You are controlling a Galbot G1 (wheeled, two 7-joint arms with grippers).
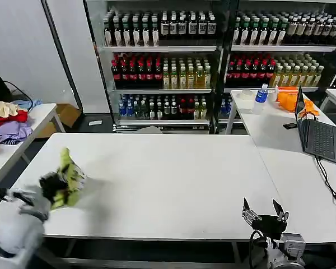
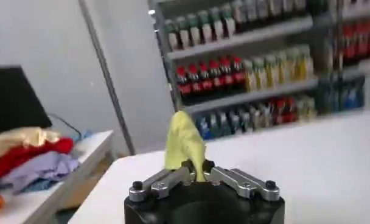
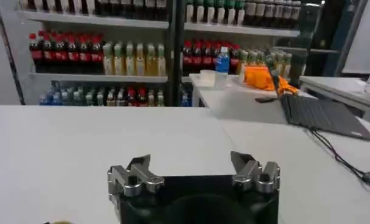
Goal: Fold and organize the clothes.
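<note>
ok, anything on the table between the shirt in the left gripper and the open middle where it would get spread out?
Nothing visible. The left gripper holds the T-shirt bunched above the table, whose top looks bare. The right gripper waits open at the near edge.

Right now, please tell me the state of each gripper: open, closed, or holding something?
Left gripper: shut on the T-shirt.
Right gripper: open, holding nothing.

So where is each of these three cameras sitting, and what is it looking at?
Head view: high on the robot, looking down at the white table, both arms at the near edge.
Left wrist view: behind the left claw, shut on the T-shirt.
Right wrist view: behind the open right claw.
All three share the drinks shelves.
</note>
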